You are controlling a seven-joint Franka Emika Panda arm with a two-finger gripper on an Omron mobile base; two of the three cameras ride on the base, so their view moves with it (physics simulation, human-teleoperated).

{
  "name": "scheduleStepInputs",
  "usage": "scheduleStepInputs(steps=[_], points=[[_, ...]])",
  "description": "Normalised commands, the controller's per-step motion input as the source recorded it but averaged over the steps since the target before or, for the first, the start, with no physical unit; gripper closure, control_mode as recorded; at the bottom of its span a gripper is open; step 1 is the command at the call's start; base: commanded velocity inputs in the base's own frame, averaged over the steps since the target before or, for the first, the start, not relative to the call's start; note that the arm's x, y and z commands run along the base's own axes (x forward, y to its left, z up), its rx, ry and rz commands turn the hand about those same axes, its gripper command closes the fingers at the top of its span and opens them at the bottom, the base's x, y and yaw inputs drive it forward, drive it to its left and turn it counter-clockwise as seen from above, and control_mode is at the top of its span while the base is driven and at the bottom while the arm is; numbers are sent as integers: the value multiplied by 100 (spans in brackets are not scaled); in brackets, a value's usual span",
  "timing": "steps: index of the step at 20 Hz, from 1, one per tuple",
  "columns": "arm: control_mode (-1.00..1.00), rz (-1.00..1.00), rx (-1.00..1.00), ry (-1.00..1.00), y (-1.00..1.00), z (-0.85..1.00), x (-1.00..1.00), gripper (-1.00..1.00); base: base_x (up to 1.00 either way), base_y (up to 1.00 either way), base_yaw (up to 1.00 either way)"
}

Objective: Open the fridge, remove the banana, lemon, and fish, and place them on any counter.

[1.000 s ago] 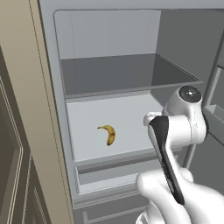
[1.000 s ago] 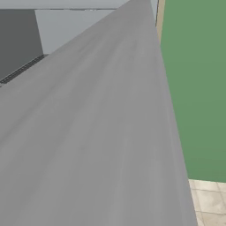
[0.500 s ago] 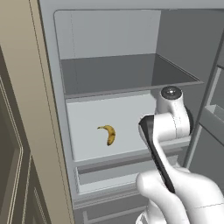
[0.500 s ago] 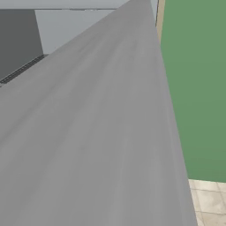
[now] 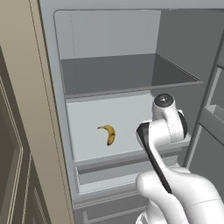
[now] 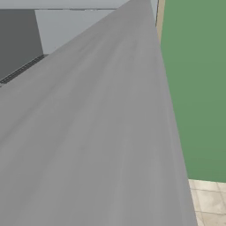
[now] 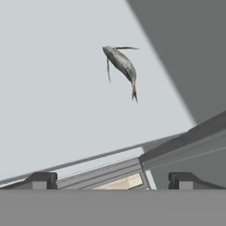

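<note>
The fridge stands open, its pale shelves in the left base view. A curved yellow banana lies on the lower shelf, left of my arm. In the hand view a thin silver-grey fish rests on the pale shelf floor, ahead of and above my gripper. The gripper is open, its two dark fingertips wide apart with nothing between them. In the left base view my hand itself is hidden behind the arm's wrist. The open fridge door blocks the right base view. The lemon is out of view.
A beige panelled cabinet stands left of the fridge. The drawer front sits below the banana's shelf. Door bins hang at the right. A green wall and tiled floor lie beyond the door.
My arm has swung left and forward, into the fridge opening at the lower shelf. The banana has not moved, and the gripper stays open.
</note>
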Motion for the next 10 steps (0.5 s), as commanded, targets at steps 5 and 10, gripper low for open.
scheduleStepInputs(steps=[5, 10], points=[[-100, 0, 0, 7, -11, -5, 31, -100, 0, 0, 0], [-100, 0, -4, 8, -20, -19, 47, -100, 0, 0, 0]])
